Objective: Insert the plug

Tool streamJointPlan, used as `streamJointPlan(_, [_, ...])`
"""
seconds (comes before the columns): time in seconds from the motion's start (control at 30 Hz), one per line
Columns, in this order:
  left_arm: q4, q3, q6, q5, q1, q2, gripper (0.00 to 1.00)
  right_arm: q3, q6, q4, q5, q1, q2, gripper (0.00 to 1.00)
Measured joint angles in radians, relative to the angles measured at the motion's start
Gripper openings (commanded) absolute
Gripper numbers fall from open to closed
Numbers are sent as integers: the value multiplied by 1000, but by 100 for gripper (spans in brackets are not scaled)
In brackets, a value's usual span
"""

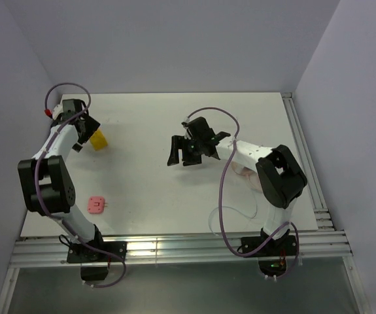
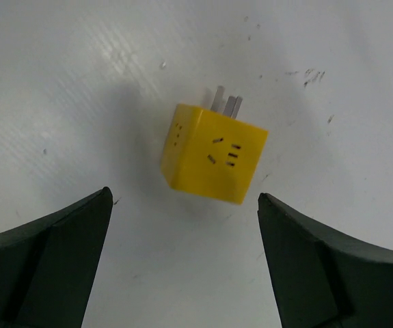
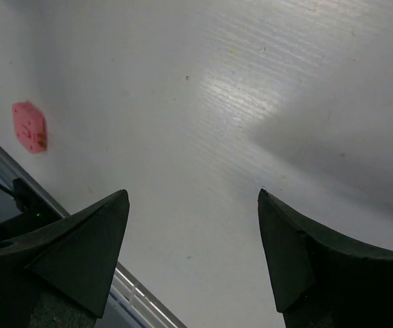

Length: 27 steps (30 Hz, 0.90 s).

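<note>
One plug (image 1: 96, 205): small, flat and pink, with cut corners and short metal prongs on one edge. It lies flat on the near-left part of the table, close to my left arm's base, and nothing touches it.
Plug from my right wrist: the same pink tile sits far off at the left edge, near the metal rail (image 1: 174, 248).
Yellow cube (image 2: 213, 154): a smooth plastic block with slot holes in the two faces I can see and grey metal prongs on its far side. It is turned askew at the far left, well apart from the plug.
My left pincer (image 2: 184, 198): spread wide and empty, with a dark wedge finger on either side of the cube, not touching it.
My right pincer (image 3: 193, 195): spread wide and empty, above the table's middle.
Table (image 1: 155, 183): matt white, finely ribbed, lightly scuffed.
Thin white cable (image 1: 230, 212): a loose loop by my right arm's base.
</note>
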Motion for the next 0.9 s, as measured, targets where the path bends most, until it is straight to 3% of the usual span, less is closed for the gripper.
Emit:
streamJointPlan(0.07, [9,47,37,-8,0,56,100,-6,8,13,-27,0,0,82])
streamJointPlan(0.27, [1,173,113,-42,0,185,100,-6,16,53,-60,10,0,82])
streamJointPlan(0.63, [36,175,166,8,-38,242,100,11,10,53,-75,30,26,79])
streamJointPlan(0.9, [18,180,154,13,-58,305,89,15,0,43,-70,46,30,79])
